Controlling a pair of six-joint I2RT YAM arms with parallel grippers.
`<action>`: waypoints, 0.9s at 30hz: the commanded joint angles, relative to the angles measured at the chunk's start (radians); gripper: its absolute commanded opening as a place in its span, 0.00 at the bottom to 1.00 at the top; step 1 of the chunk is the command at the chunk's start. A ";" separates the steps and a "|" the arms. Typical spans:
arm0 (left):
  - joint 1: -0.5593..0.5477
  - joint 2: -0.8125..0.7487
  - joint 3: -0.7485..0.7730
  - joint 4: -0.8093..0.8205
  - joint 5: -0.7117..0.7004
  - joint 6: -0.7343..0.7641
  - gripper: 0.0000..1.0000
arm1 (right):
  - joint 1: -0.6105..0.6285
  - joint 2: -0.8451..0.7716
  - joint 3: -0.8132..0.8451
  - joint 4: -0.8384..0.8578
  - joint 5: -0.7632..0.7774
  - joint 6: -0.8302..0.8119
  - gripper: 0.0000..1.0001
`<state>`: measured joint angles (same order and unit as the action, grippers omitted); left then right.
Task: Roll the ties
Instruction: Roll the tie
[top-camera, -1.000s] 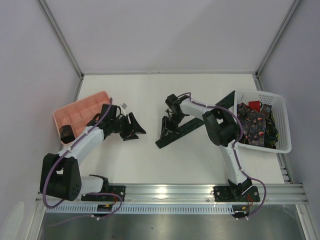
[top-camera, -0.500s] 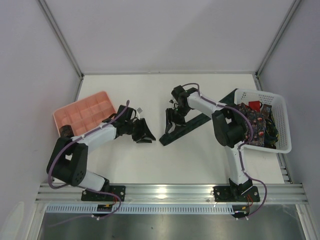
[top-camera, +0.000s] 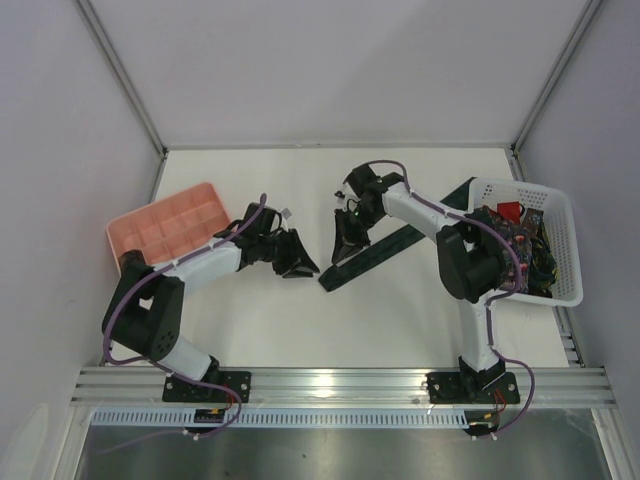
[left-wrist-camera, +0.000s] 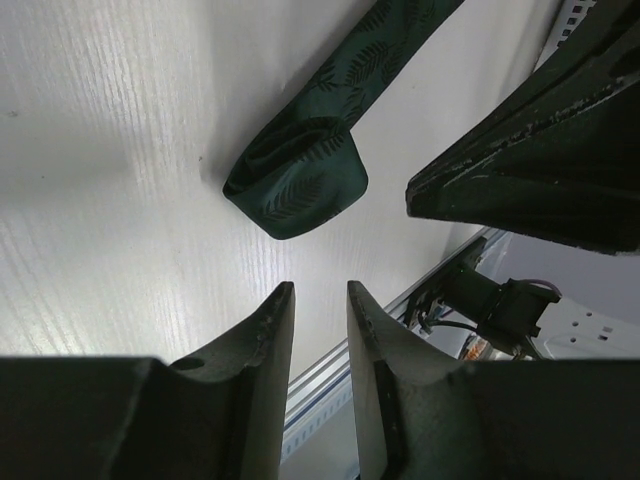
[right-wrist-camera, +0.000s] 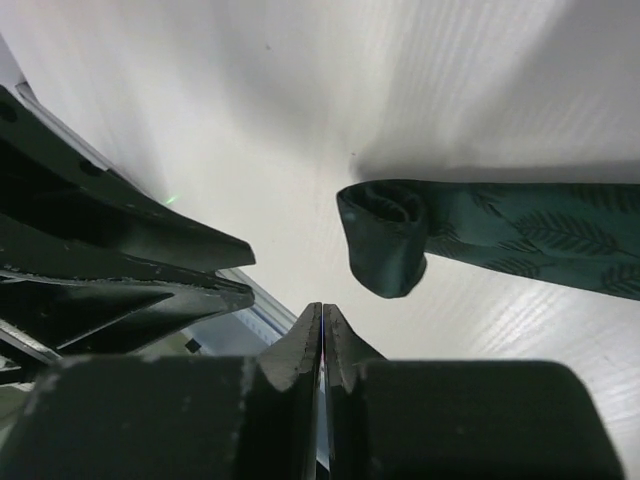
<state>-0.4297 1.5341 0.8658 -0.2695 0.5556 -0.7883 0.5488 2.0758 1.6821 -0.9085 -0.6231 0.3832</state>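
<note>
A dark green leaf-patterned tie (top-camera: 385, 247) lies stretched on the table, its near end folded into a small loose roll (left-wrist-camera: 297, 179), also seen in the right wrist view (right-wrist-camera: 387, 232). My right gripper (top-camera: 345, 243) is shut and empty just above and beside that rolled end (right-wrist-camera: 322, 310). My left gripper (top-camera: 303, 263) is slightly open and empty (left-wrist-camera: 320, 290), a short way left of the roll. More ties, one floral (top-camera: 508, 250) and one red (top-camera: 508, 211), lie in the basket. A dark coil (top-camera: 131, 262) sits at the pink tray's near end.
The white lattice basket (top-camera: 565, 262) stands at the right edge. The pink compartment tray (top-camera: 165, 220) stands at the left. The metal rail (top-camera: 340, 382) runs along the table's near edge.
My left gripper has moved right from the pink tray toward the tie's rolled end. My right gripper has shifted slightly up and right beside the roll.
</note>
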 joint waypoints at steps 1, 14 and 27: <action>-0.003 -0.017 -0.010 0.026 0.001 -0.032 0.33 | 0.013 0.018 -0.007 0.051 -0.070 -0.007 0.06; -0.003 -0.043 -0.093 0.088 0.024 -0.161 0.48 | 0.002 0.099 -0.016 0.076 0.016 -0.047 0.03; -0.023 0.052 -0.142 0.266 0.061 -0.345 0.57 | -0.006 0.124 -0.030 0.106 0.103 -0.073 0.00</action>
<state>-0.4377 1.5570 0.7128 -0.0795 0.5865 -1.0660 0.5491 2.1872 1.6619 -0.8307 -0.5591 0.3367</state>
